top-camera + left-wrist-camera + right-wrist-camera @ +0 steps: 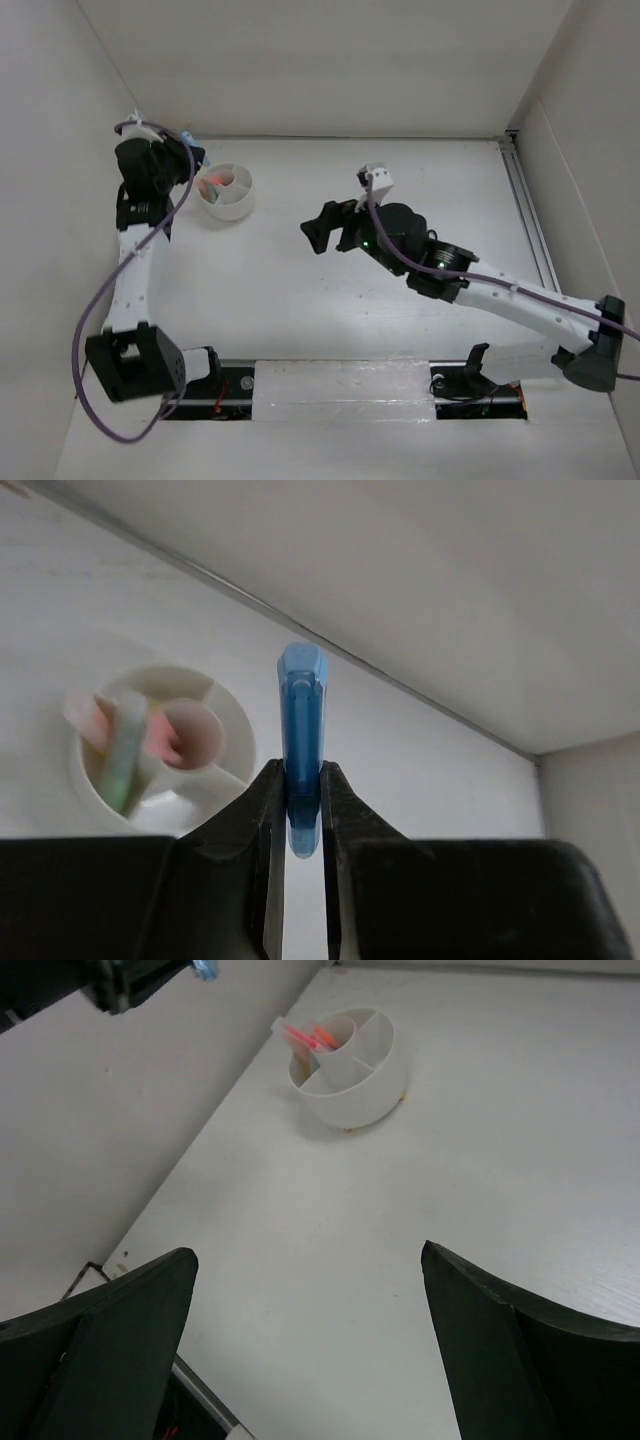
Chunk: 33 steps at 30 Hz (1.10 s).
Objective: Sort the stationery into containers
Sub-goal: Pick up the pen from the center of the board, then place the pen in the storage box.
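Observation:
My left gripper (302, 770) is shut on a blue marker (301, 720) that sticks out forward between its fingers, held above the table just left of the round white divided tub (215, 705). Inside the tub lie pink and red pens (165, 735) and a pale green bar (122, 755). Seen from above, the left gripper (190, 150) hovers at the back left, beside the tub (238, 204). My right gripper (318, 232) is open over mid-table with nothing between its fingers (130, 1310). The tub (360, 1095) with red pens (305, 1038) lies ahead of it.
White walls enclose the table on the left, back and right. A metal rail (528, 210) runs along the right side. The blue marker's tip (205, 970) and the left arm (90, 985) show at the top left of the right wrist view.

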Motion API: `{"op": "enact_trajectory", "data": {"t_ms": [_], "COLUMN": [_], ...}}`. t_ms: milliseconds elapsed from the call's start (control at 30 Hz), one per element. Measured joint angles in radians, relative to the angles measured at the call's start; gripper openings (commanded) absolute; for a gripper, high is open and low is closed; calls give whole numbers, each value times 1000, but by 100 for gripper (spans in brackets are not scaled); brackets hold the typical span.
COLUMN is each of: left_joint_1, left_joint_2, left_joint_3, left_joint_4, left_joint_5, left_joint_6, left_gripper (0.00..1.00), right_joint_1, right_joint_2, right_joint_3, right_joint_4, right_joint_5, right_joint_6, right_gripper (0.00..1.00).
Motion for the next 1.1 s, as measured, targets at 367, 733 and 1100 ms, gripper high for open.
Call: {"op": "enact_trajectory", "data": {"t_ms": [367, 733, 1100], "left_joint_1": [-90, -206, -318], "left_joint_2": [365, 309, 278], "left_joint_3": [338, 139, 135], "left_joint_4": [-191, -161, -170], "left_joint_5": [10, -108, -271], "left_joint_6": [350, 544, 756], "left_gripper": [0, 0, 0], "right_joint_1": [-109, -181, -220], "right_joint_2": [-253, -315, -342], "right_joint_3": [-154, -223, -256], "right_joint_4": [-23, -74, -77], "right_joint_5": [-26, -148, -224], "right_joint_6": [-123, -204, -246], "right_gripper": [100, 100, 100]}}
